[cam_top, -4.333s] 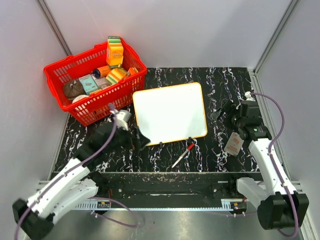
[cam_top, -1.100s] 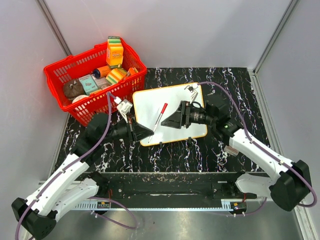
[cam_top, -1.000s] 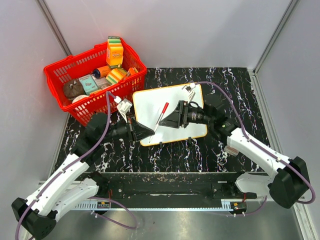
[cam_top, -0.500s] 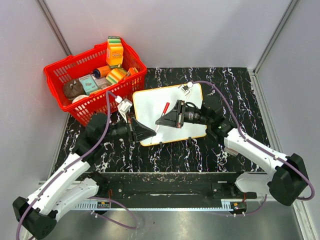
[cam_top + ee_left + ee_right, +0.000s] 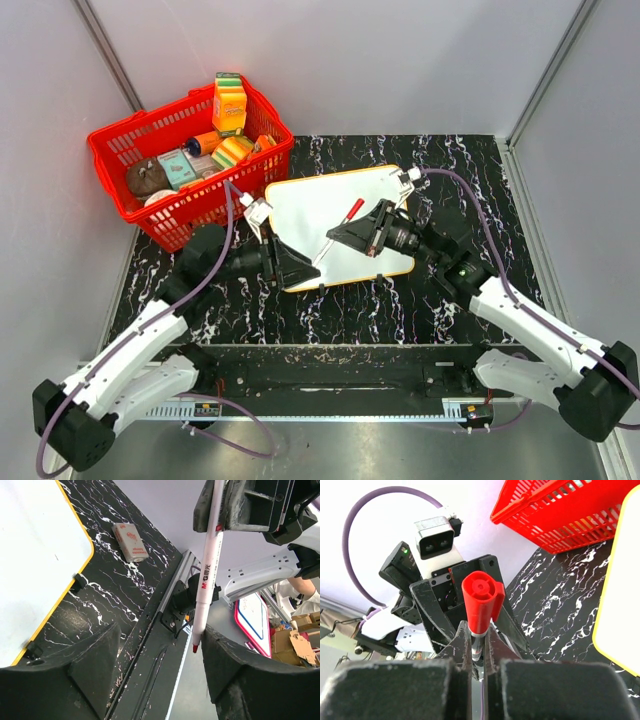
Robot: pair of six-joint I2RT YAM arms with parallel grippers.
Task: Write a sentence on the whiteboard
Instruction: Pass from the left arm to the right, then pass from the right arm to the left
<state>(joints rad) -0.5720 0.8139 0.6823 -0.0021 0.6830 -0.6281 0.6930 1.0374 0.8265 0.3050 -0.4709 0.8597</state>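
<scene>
Whiteboard [image 5: 312, 205] beneath the marker [image 5: 345, 222], right fingers [image 5: 395, 690] tight on it, left fingers [image 5: 60, 680] newly apart, closed earlier.

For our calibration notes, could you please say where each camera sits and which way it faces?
Top external: above and behind the robot, looking down on the whiteboard; both arms show.
Left wrist: on the left arm, facing across the table; its open left pincer frames the marker.
Right wrist: on the right arm, faces the red basket; right pincer clamps the marker.
Shared: both wrist views show the marker.
</scene>
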